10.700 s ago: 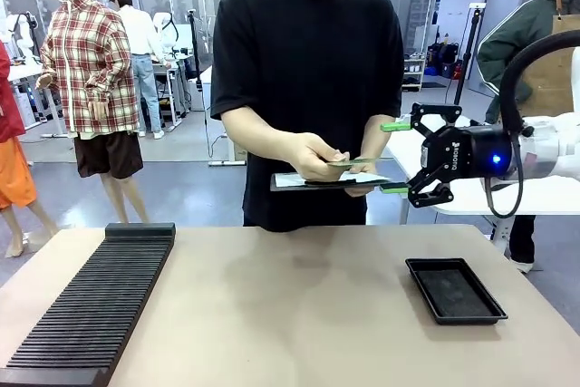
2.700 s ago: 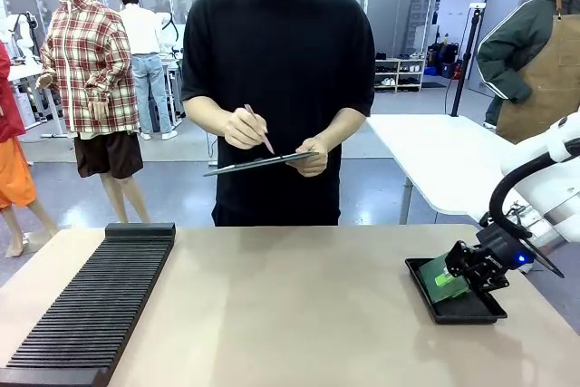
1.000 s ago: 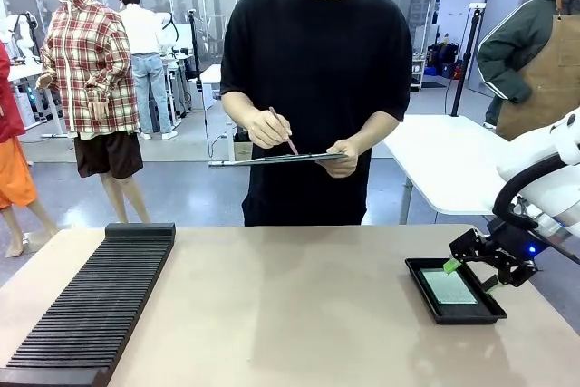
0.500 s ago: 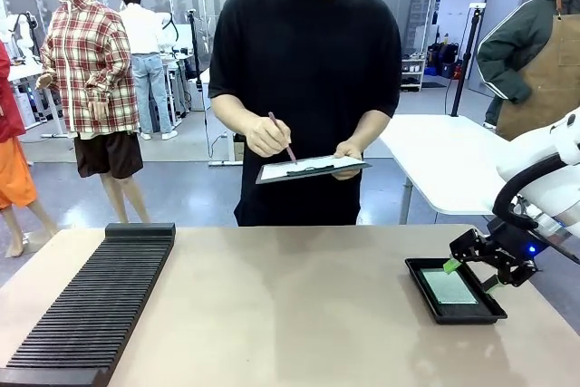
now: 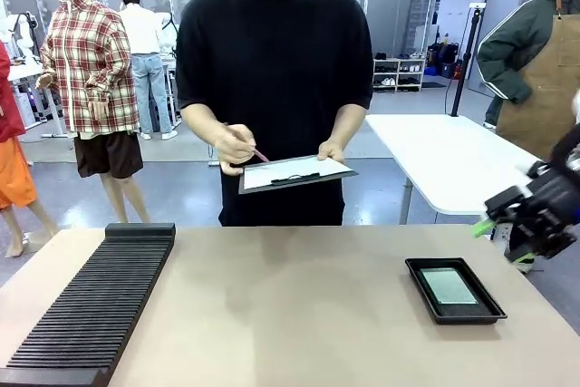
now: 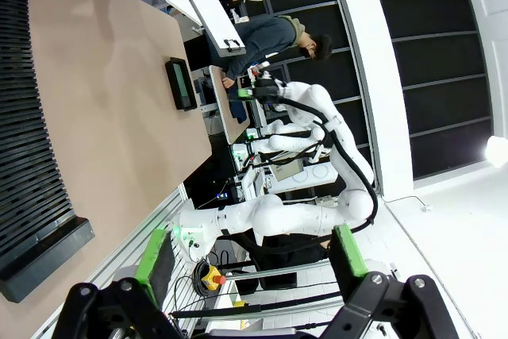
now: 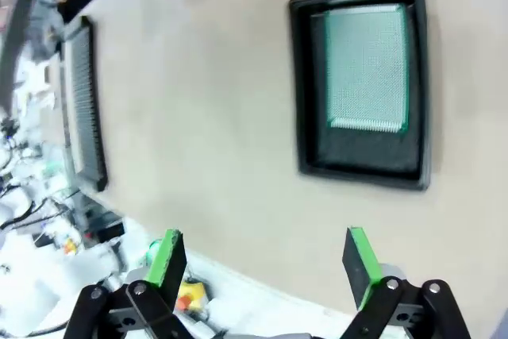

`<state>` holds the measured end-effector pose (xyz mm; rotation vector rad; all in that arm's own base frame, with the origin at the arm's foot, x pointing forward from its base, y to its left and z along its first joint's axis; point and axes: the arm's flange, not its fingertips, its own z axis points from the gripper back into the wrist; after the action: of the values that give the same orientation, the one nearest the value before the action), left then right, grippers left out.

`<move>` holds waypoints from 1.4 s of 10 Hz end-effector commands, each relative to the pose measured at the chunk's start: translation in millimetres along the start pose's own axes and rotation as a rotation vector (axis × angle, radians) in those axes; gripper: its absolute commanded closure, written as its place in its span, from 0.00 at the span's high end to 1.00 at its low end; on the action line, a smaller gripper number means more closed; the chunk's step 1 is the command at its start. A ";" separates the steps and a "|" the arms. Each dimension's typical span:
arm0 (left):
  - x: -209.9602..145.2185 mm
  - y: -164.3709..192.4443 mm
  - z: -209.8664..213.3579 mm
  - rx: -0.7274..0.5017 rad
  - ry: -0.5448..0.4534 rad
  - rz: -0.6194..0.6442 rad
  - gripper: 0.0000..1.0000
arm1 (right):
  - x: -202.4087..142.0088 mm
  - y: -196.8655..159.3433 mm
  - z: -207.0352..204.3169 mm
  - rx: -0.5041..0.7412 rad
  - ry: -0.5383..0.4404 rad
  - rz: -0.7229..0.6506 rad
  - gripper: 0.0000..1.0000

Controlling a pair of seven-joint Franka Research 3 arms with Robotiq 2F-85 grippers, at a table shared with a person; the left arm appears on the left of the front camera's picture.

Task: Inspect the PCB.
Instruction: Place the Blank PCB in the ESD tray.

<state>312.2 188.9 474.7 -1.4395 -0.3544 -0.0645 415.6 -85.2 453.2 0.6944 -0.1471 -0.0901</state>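
Observation:
The PCB (image 5: pixel 449 285) lies flat in the shallow black tray (image 5: pixel 426 299) on the table's right side; its pale green patterned face (image 7: pixel 367 66) is turned up. The tray (image 7: pixel 303 93) holds nothing else. My right gripper (image 5: pixel 504 241) hangs open and empty off the table's right edge, above and to the right of the tray. In its own view the right gripper (image 7: pixel 262 263) points down at the table, well apart from the board. My left gripper (image 6: pixel 254 253) is open, empty and off the table. The tray (image 6: pixel 181 83) looks small and far off there.
A long black slotted rack (image 5: pixel 91 305) runs along the table's left side. A person in black stands at the far edge with a clipboard (image 5: pixel 294 172) and a pen. A white table (image 5: pixel 444 156) stands behind on the right.
My right gripper has lifted off the tray and drawn back up and to the right, leaving the PCB lying in the tray. The person has shifted left with the clipboard.

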 end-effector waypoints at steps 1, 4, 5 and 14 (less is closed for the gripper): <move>0.8 -3.5 1.4 0.007 0.002 0.008 1.00 | -20.5 -7.6 46.7 0.130 0.018 -0.018 1.00; 0.8 -3.5 1.4 0.007 0.002 0.008 1.00 | -58.7 -49.2 79.1 0.358 0.012 0.001 1.00; 0.8 -3.5 1.4 0.007 0.002 0.008 1.00 | -71.5 -60.1 80.8 0.405 -0.013 0.005 1.00; 0.8 -3.5 1.4 0.007 0.002 0.008 1.00 | -94.3 -81.2 78.8 0.539 -0.064 -0.019 1.00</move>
<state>312.2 189.0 474.8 -1.4394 -0.3547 -0.0644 310.0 -184.9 447.8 1.2443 -0.2331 -0.1042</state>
